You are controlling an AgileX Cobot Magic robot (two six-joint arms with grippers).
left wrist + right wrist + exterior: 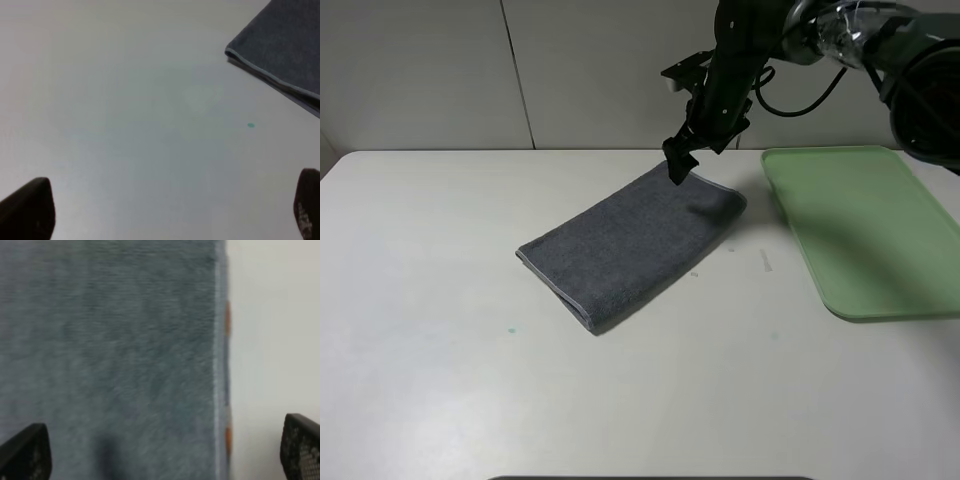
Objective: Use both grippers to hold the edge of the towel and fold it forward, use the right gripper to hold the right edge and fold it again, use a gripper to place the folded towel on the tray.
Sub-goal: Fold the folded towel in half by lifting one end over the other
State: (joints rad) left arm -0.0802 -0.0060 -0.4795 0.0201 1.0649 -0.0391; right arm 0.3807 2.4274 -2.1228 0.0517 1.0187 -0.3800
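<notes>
Two layers of towel (632, 245) show at its near end, so I judge the first fold done. It lies flat and slantwise mid-table (440, 320), just left of the tray (790, 215), not touching it.

Soft terry, light and limp. It will sag from any single pinch, and the layers can slide apart. Grippy pile, nothing fragile.

Best hold is the hem (220, 365) at the right end. Pinch both layers together, low to the table, or only the top sheet lifts. An orange stripe (227, 320) peeks from under that hem, so the lower layer sits slightly proud there.

The right gripper (682, 160) hangs over the towel's far end, the end nearest the tray, with no contact that I can see. Jaws spread wide, nothing in them. Its wrist view has cloth under one finger and bare table under the other, with the hem between.

The left gripper (167, 207) is also wide and empty, over bare table, well apart from the towel's corner.
</notes>
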